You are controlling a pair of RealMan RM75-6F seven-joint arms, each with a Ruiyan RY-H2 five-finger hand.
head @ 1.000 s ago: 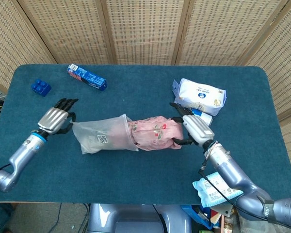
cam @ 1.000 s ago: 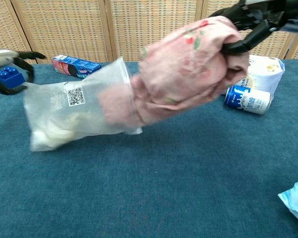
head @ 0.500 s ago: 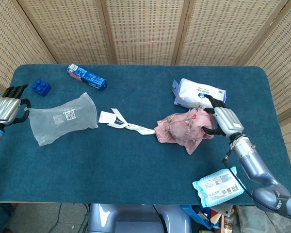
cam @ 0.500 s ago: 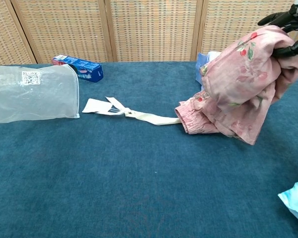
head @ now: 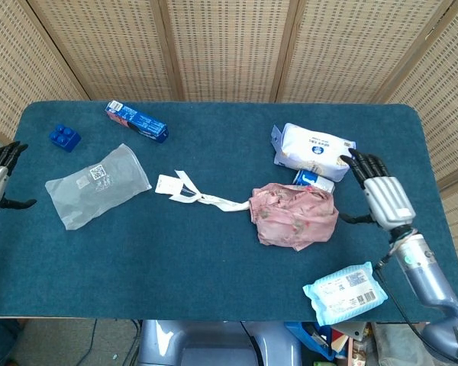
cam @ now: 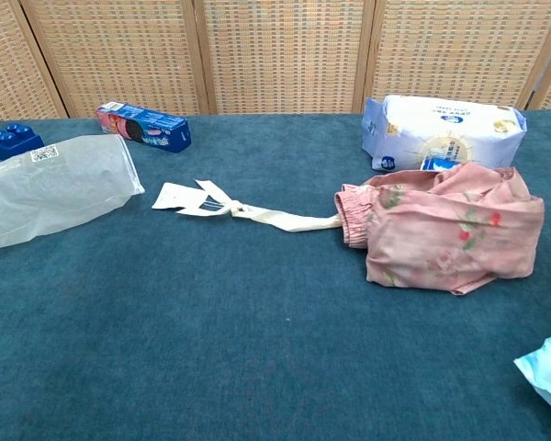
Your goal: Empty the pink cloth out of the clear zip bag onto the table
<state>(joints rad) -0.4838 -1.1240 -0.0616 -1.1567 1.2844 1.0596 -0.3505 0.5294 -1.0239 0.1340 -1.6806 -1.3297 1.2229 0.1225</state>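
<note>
Lying on table (head: 214, 252): pink cloth (head: 294, 216), clear zip bag (head: 96, 185) apart.

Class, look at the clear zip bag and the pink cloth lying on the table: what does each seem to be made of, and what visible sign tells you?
Clear zip bag: likely thin plastic film, slightly frosted; the blue table shows through it and it lies limp and creased.
Pink cloth: seemingly soft woven fabric, matte, with a small printed pattern; it slumps in folds and has a gathered edge.
</note>
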